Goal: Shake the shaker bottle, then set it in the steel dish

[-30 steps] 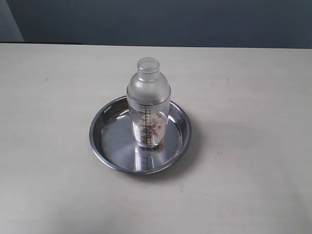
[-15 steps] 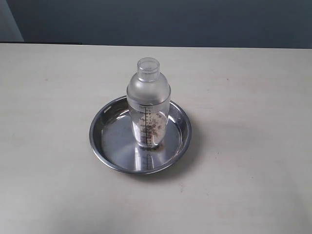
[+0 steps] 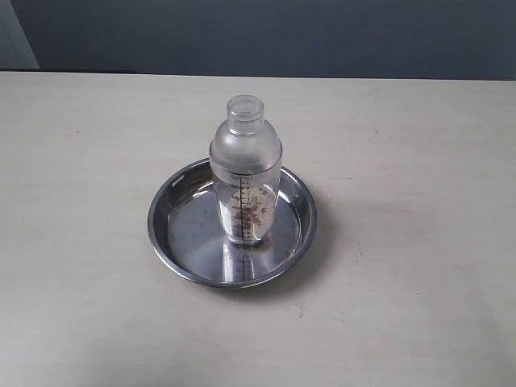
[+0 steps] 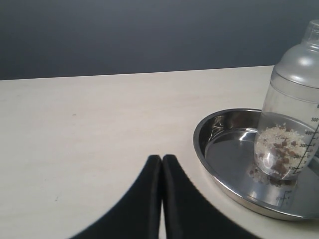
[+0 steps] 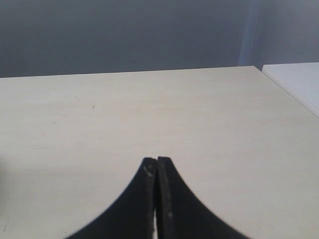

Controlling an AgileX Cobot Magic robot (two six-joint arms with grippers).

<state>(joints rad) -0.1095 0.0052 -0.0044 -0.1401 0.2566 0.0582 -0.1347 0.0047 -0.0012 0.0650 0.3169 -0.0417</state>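
The shaker bottle [image 3: 245, 173] stands upright inside the steel dish [image 3: 179, 242], a little right of its centre, with brown and pale bits settled at its bottom. The left wrist view also shows the shaker bottle [image 4: 291, 114] and the steel dish [image 4: 224, 167]. My left gripper [image 4: 162, 158] is shut with nothing in it, over bare table well apart from the dish's rim. My right gripper [image 5: 156, 160] is shut and empty over bare table, with neither bottle nor dish in its view. Neither gripper appears in the exterior view.
The pale table [image 3: 419, 161] ends at a far edge against a dark wall. A white surface [image 5: 299, 82] lies beyond the table's corner in the right wrist view.
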